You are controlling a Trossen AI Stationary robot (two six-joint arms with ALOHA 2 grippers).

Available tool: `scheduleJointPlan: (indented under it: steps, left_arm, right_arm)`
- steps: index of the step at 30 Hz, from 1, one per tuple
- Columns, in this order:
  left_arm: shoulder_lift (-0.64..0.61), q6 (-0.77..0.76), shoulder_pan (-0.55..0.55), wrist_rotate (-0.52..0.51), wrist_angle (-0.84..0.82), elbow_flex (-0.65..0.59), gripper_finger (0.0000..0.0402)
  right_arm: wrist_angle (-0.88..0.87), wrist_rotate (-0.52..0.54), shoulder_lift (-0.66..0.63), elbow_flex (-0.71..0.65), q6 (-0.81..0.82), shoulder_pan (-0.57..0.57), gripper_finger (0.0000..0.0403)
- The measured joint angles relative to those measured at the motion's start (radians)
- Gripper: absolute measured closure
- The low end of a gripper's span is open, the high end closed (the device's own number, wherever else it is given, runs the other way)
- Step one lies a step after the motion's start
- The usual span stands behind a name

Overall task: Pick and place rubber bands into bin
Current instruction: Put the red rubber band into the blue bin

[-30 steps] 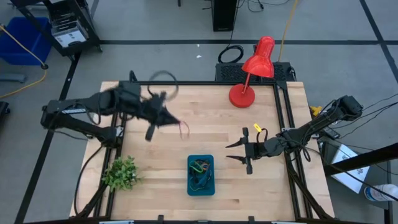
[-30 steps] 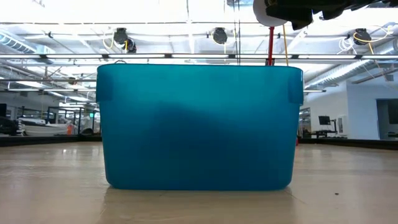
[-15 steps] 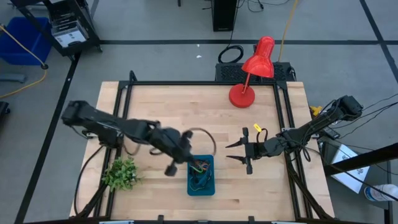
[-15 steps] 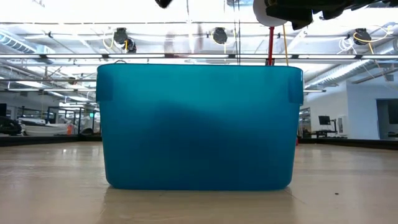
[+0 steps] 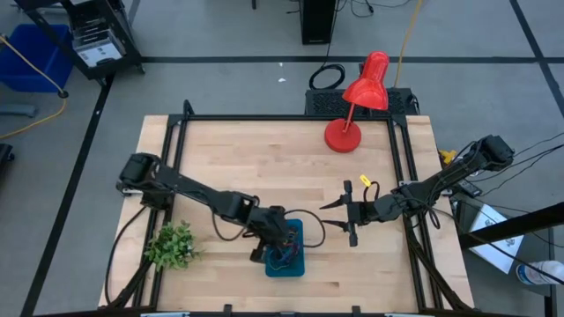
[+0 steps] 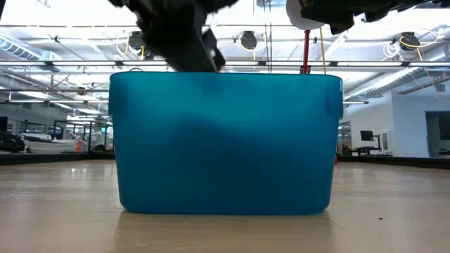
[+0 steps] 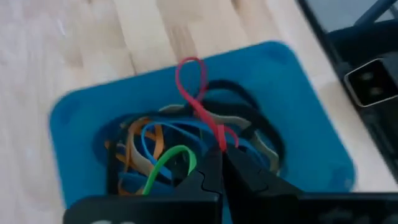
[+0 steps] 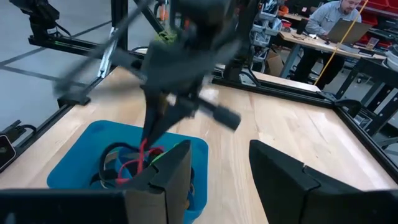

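Since a second ago the left gripper (image 5: 280, 236) has swung from the table's upper left down over the bin (image 5: 297, 264), low at frame centre, its fingers pinched on a thin red rubber band (image 7: 198, 102) dangling into the tray. That shallow teal tray with rounded corners holds a tangle of floppy rubber bands (image 7: 163, 149): blue, orange, green, black, tan. Further right, the right gripper (image 5: 337, 215) hovers with jaws partly open.

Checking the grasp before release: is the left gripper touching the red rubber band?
Touching. The left wrist view shows the left gripper pinching the red rubber band above the bin.
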Motion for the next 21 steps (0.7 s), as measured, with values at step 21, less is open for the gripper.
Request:
scheduleJointPlan:
  steps: [21]
  left_arm:
    - [0.080, -0.073, 0.003, 0.000, -0.003, 0.000, 0.0388]
  right_arm:
    - [-0.004, 0.000, 0.000, 0.000, 0.001, 0.000, 0.0248]
